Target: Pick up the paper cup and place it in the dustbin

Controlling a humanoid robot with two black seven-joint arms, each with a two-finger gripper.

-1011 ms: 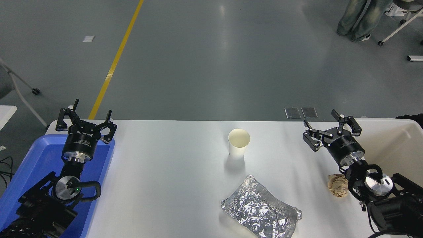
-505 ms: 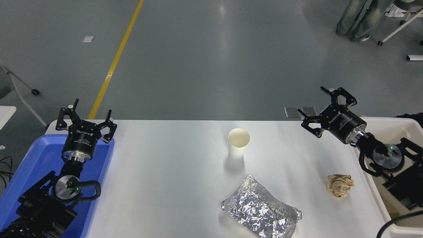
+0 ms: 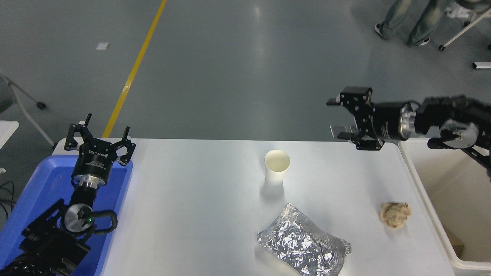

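Observation:
The paper cup (image 3: 277,165), plain white with a cream inside, stands upright near the middle of the white table (image 3: 191,199). The dustbin (image 3: 425,199), a cream-white tub, stands off the table's right edge. My right gripper (image 3: 334,119) is open and empty. It is raised above the table's far right corner, pointing left, well to the right of the cup and higher. My left gripper (image 3: 100,135) is open and empty, parked at the lower left over the blue tray.
A blue plastic tray (image 3: 42,191) lies at the table's left end. A crinkled silver foil packet (image 3: 303,241) lies at the front middle. A crumpled tan paper ball (image 3: 395,214) lies at the front right. A person's legs (image 3: 406,23) stand at the far right.
My right arm has risen from low over the table's right side and swung round, so the gripper now points left above the far right corner. The cup has not moved.

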